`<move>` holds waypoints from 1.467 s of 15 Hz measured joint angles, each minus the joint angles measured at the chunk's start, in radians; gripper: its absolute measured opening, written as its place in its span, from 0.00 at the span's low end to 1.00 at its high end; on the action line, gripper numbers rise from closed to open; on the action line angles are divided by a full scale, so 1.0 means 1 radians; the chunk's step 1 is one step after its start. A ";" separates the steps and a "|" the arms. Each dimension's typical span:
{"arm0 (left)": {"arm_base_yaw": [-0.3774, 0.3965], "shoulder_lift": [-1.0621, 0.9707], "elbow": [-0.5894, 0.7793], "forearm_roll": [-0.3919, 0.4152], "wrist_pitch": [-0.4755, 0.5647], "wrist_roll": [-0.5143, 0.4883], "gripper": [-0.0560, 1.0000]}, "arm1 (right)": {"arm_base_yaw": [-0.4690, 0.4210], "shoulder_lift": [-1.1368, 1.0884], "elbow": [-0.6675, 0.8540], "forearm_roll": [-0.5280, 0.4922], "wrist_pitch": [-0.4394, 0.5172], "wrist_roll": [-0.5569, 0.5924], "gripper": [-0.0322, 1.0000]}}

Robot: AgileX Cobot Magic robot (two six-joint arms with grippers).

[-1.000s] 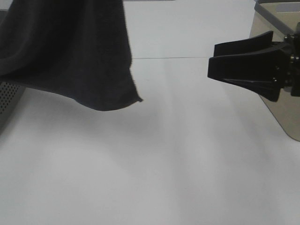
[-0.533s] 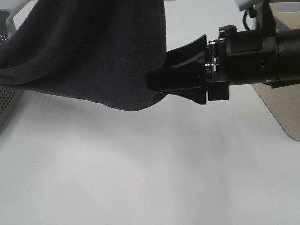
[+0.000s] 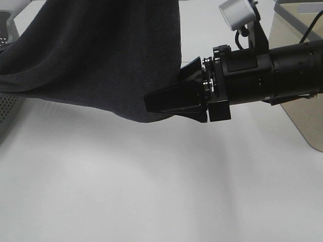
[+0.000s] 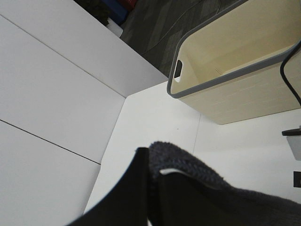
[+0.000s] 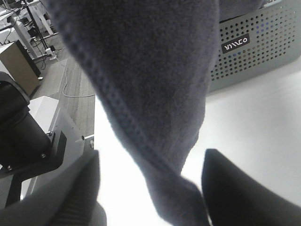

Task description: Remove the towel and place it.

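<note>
The dark navy towel (image 3: 96,55) hangs in the air at the upper left of the exterior high view, its lower edge above the white table (image 3: 151,191). My left gripper (image 4: 143,188) is shut on the towel's upper edge (image 4: 188,165); it is out of the exterior view. My right gripper (image 3: 161,96) reaches across from the right and is open, its fingers on either side of the towel's lower right corner. In the right wrist view that corner (image 5: 160,117) hangs between the spread fingers (image 5: 70,197).
The grey perforated basket (image 3: 7,108) stands at the left edge, partly under the towel, and shows behind it in the right wrist view (image 5: 249,52). The beige bin (image 3: 303,121) stands at the right, behind my right arm, and shows open-topped in the left wrist view (image 4: 235,61).
My right gripper has moved left across the table until its fingers straddle the towel's lower corner. The towel now hangs wider and further right.
</note>
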 joint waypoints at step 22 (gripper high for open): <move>0.000 0.019 0.000 0.113 -0.058 -0.082 0.05 | 0.000 -0.072 -0.507 -0.777 0.038 1.208 0.05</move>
